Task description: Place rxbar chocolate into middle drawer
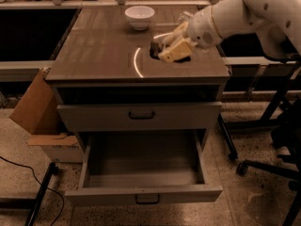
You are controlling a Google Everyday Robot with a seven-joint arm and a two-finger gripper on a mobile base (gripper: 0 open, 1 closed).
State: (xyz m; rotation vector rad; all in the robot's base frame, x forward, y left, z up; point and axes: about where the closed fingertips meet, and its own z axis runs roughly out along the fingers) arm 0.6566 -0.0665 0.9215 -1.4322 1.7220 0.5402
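The rxbar chocolate [154, 50] is a small dark bar held up over the brown cabinet top [99, 51], right of the middle. My gripper [163, 46] holds the bar in the air, reaching in from the right on the white arm [235, 15], and it partly hides the bar. The middle drawer [143, 193] is the lower grey drawer. It is pulled out wide towards me and I see nothing lying inside it.
The grey drawer front [141, 117] above it is closed. A white bowl [139, 17] stands at the back of the cabinet top. A cardboard box [33, 105] leans at the cabinet's left. A chair base with castors [263, 166] stands on the floor at right.
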